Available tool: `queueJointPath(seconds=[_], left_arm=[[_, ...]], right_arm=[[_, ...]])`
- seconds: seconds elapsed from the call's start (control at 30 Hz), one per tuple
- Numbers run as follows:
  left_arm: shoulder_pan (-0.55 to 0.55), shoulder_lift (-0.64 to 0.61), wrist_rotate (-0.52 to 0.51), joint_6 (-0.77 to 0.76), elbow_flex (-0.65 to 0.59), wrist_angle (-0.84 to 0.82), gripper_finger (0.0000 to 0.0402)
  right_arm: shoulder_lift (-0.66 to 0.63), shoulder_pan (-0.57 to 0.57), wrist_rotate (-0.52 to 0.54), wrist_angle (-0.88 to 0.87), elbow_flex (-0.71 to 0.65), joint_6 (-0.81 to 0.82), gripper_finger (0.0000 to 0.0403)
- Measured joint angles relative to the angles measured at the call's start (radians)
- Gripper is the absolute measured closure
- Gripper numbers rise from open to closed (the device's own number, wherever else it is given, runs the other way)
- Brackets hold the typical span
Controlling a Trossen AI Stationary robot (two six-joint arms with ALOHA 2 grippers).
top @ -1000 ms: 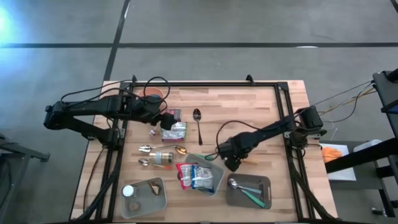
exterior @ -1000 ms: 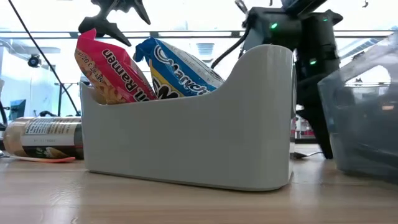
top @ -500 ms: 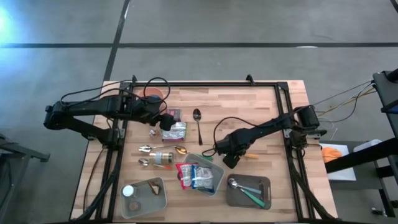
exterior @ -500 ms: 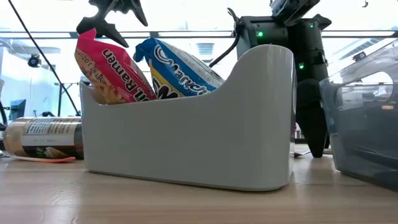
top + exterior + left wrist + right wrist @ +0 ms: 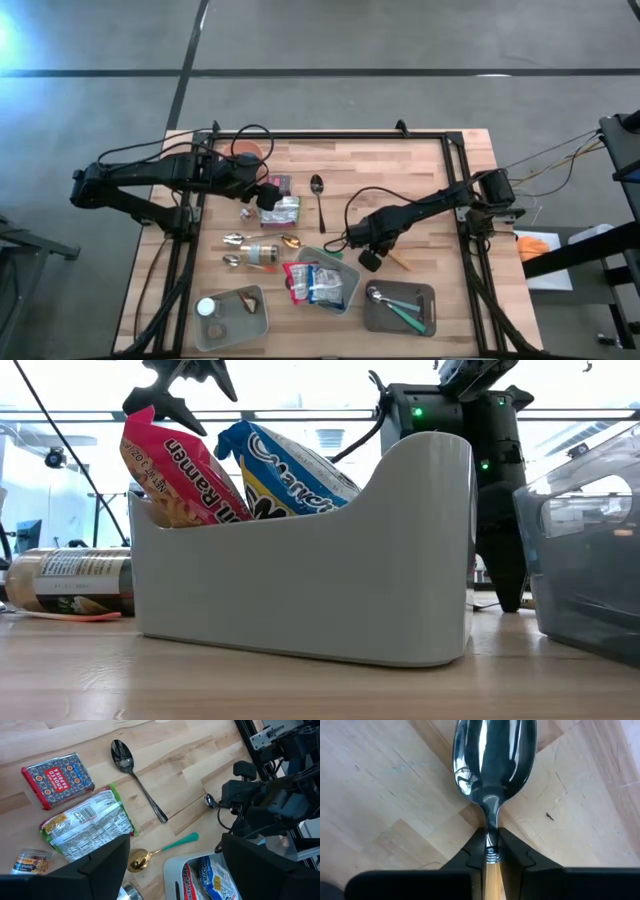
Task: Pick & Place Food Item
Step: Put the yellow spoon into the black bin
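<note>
A spoon (image 5: 495, 755) with a shiny metal bowl and a wooden handle (image 5: 398, 260) lies flat on the wooden table, right of the middle. My right gripper (image 5: 491, 837) points down and is shut on it, just right of the grey bin (image 5: 325, 280). The bin holds a pink ramen packet (image 5: 175, 470) and a blue ramen packet (image 5: 285, 470). My left gripper (image 5: 268, 195) hovers open at the far left, above a green food packet (image 5: 87, 825) and a red spice tin (image 5: 57, 775) that lie flat on the table. My right gripper pinches the spoon's neck (image 5: 490, 820), where the metal meets the wooden handle, between its two fingers (image 5: 470, 852). The fingers come from above, pointing down, and lie across the spoon. The spoon's bowl rests on the table.
A black spoon (image 5: 318, 195), a gold spoon (image 5: 290, 241) and a jar on its side (image 5: 262, 252) lie left of the middle. A dark grey tray (image 5: 400, 305) with utensils stands near right, another tray (image 5: 232, 315) near left. A black frame (image 5: 455, 180) borders the table.
My right gripper has shifted a little toward the table's far side, staying low over the table.
</note>
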Motion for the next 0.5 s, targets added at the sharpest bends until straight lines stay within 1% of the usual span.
queueJointPath(seconds=[0.17,0.27,0.5], left_arm=[[0.000,0.000,0.009,0.000,0.000,0.000,0.0083],[0.000,0.000,0.015,0.000,0.000,-0.001,0.0083],[0.000,-0.002,0.026,0.022,0.000,-0.001,0.0083]], right_arm=[[-0.011,0.000,-0.001,0.002,0.002,-0.023,0.0381],[-0.035,-0.004,0.020,0.013,0.003,-0.035,0.0382],[-0.168,0.006,0.007,0.003,0.006,-0.026,0.0383]])
